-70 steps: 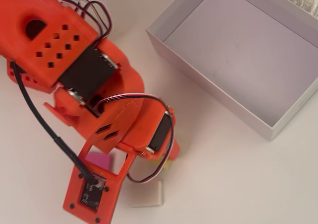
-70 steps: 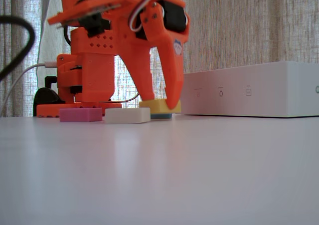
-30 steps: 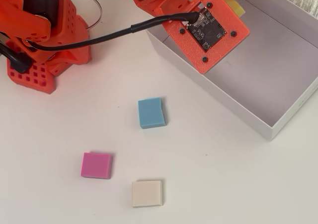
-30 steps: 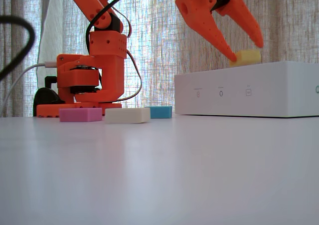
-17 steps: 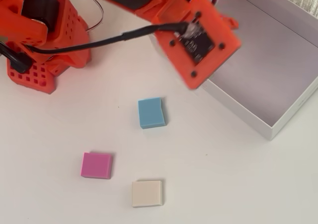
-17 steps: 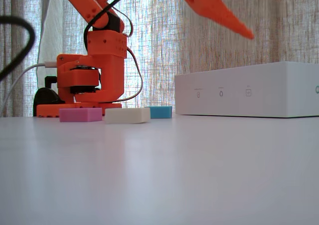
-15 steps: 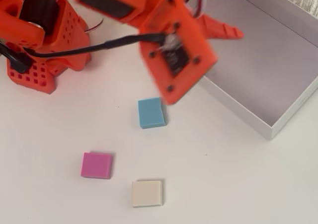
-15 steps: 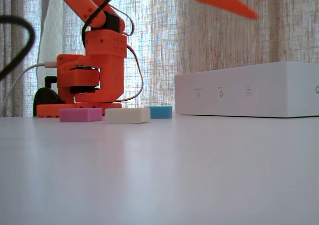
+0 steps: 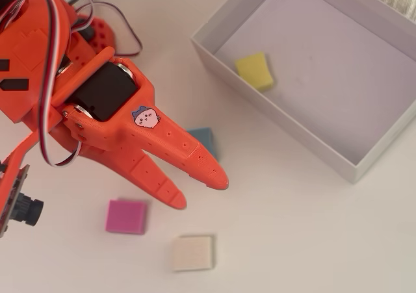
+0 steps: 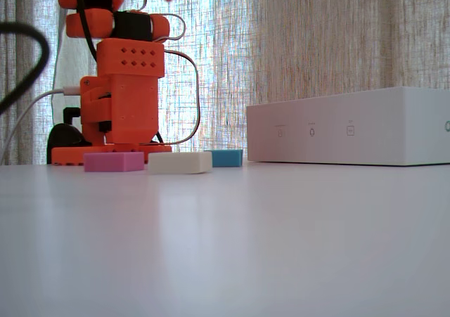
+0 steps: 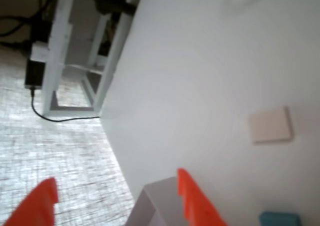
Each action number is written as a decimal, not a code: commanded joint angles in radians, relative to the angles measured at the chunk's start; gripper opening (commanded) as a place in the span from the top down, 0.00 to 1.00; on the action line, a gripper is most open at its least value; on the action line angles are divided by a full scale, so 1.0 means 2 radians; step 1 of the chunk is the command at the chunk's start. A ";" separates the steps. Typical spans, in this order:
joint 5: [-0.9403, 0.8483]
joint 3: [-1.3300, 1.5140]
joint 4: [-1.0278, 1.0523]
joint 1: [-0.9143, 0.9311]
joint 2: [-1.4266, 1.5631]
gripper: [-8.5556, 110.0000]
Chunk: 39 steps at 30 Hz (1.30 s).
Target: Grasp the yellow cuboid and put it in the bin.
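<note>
1. The yellow cuboid (image 9: 254,70) already lies flat on the floor of the bin (image 9: 273,114) in the overhead view, near the bin's left wall and apart from the gripper; its faces look nearly square, so I can name no long axis.
2. Going left to right in that view: the pink block (image 9: 126,216) sits on the table below the arm; the gripper (image 9: 198,190) hangs above the table with its two orange fingers spread in a modest V and nothing between them; the cream block (image 9: 192,253) lies just below the fingertips; the blue block (image 9: 204,140) peeks out from under the upper finger; the bin stands to the right.
3. The relation that counts: the cuboid lies up and to the right of the fingertips, past the bin's near wall; the jaws are outside the bin and point down-right, not at the cuboid.
4. Judging from this, the placing looks done; any coming move is probably a retreat, not a reach.
</note>
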 commanded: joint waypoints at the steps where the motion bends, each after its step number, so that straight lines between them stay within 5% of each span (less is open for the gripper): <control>1: 0.031 0.008 0.093 0.006 0.035 0.70; 15: 0.040 0.107 0.164 0.023 0.147 0.81; 21: 0.039 0.115 0.173 0.018 0.147 1.00; 39: 0.038 0.116 0.173 0.017 0.147 1.00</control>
